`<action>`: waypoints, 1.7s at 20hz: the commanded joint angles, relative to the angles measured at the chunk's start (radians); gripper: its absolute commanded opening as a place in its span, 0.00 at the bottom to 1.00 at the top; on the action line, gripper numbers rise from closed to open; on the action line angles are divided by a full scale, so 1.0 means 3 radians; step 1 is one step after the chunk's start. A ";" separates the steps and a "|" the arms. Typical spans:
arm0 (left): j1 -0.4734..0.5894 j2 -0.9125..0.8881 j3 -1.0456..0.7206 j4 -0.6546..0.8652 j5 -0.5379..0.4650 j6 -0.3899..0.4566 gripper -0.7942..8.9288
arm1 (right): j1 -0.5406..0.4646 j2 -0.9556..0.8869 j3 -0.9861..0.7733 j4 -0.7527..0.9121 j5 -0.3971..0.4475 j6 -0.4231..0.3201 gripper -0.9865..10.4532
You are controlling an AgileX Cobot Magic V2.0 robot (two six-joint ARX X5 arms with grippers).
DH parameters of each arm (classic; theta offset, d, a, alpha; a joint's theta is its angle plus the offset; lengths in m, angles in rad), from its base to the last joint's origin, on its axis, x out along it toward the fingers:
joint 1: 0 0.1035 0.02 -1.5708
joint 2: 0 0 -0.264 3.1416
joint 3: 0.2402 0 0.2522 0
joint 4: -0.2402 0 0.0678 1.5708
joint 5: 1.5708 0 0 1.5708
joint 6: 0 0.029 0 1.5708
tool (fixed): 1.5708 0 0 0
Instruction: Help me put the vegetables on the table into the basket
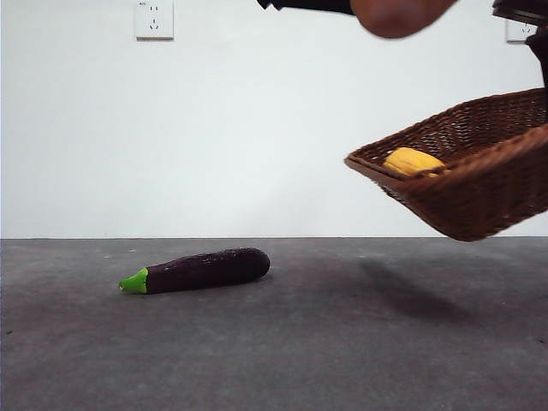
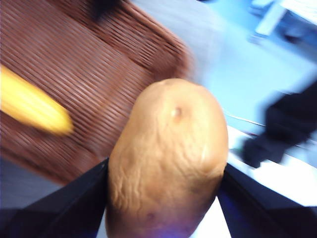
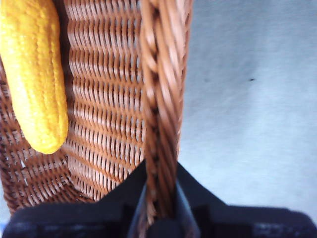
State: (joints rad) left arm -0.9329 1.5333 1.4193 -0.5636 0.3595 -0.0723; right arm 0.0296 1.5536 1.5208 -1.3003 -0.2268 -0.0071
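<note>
Left gripper (image 2: pixel 163 198) clamps the potato (image 2: pixel 168 158) above the raised, tilted basket (image 1: pixel 479 188); right gripper (image 3: pixel 161 198) pinches its braided rim; eggplant (image 1: pixel 201 270) lies on the table (image 1: pixel 300 351).

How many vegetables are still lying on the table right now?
1: the eggplant lies on the table. The potato is held in the left gripper, and the yellow piece is in the lifted basket.

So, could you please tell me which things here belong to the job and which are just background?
Job:
- tan-brown potato, held in the left hand
- dark reddish-brown woven wicker basket, lifted by the right hand
- small yellow oval piece, inside it
- dark purple eggplant on the grey table

Background:
- white wall socket
</note>
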 commanded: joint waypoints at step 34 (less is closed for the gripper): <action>0.1055 0.0374 -0.0013 -0.0621 -0.1601 0.0954 0.69 | 0.0294 0.0025 -0.0018 0.0070 -0.0292 0.0020 0.07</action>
State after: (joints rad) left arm -0.6231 1.6417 1.4197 -0.7570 -0.1192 0.1883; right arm 0.1173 1.5547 1.5204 -1.2854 -0.3035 -0.0044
